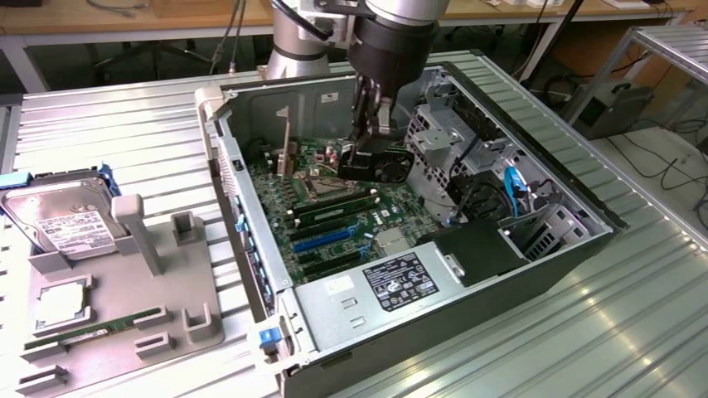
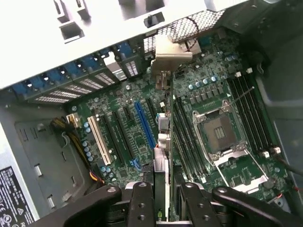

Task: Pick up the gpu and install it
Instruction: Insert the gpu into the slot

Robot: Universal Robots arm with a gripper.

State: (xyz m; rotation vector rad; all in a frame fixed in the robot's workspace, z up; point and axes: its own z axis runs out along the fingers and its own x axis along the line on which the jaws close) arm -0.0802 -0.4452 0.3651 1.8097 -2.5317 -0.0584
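table [image 1: 619, 332]: ribbed sheet metal, silvery and shiny; bears the case and the tray.
case [image 1: 553, 274]: dark tower lying on its side, its upper side open, grey steel inside; perforated slot covers with blue clips [image 2: 71, 71] line its rear wall.
arm [image 1: 393, 37]: glossy black and grey cylinders; enters at the top of the exterior view and points steeply down into the case, wrist above the board's middle.
tray [image 1: 166, 274]: matt grey plastic with upright posts, on the table at the exterior view's left, just beside the case.
board [image 2: 123, 94]: green, flat on the case floor, dotted with small round capacitors.
supply [image 1: 382, 286]: plain steel box with a black label, at the case's near end.
drive [image 1: 61, 220]: boxy, silver, white label, in the tray's far corner.
gripper [image 2: 163, 191]: black, two jointed fingers with bolt heads, aimed at the board; the fingers press together on the gpu [image 2: 161, 172], pinching its two faces.
gpu: thin card seen edge-on, upright, running from the fingers toward the rear wall, above the board between the blue slot [image 2: 144, 124] and the memory slots [image 2: 184, 137].
bracket [image 2: 171, 54]: pale bent metal tab at the gpu's far end, by the slot covers.
socket [image 2: 220, 130]: square, silvery frame, beyond the memory slots.
white slot [image 2: 100, 139]: long plastic strip, parallel to the blue slot.
stick [image 1: 94, 332]: narrow green strip in the tray's near part.
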